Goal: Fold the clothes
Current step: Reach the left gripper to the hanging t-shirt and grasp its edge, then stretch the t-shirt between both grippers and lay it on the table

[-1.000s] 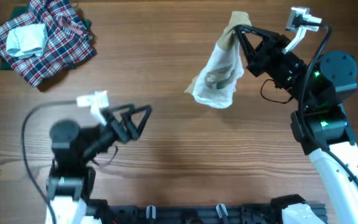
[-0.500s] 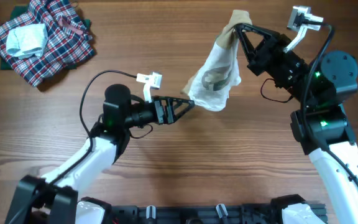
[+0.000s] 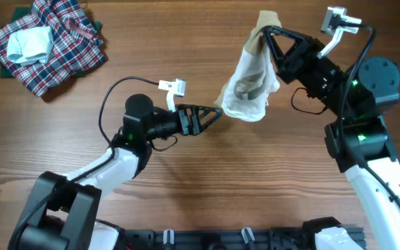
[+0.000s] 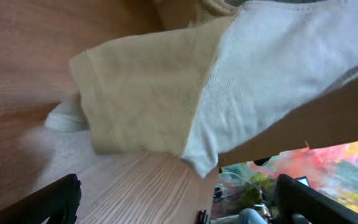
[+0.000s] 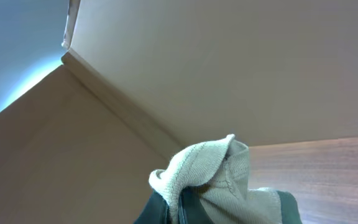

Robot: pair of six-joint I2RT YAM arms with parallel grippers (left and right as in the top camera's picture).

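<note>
Overhead: a plaid garment (image 3: 54, 48) lies at ten o'clock on the table (image 3: 186, 187). The left gripper (image 3: 217, 114), near centre, jaws spread wide, points at the hanging white-and-tan garment (image 3: 250, 83) at one o'clock, which the right gripper (image 3: 264, 33) pinches by its tan top.

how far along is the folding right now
Done: the white and tan garment is picked up. The right hand pinches it at its tan top, and it hangs bunched over the table. In hand: the left hand is open beside the garment's lower edge, with a tan sleeve in front of it, not yet gripped. Left: spreading it flat and every fold; none shows yet.
</note>
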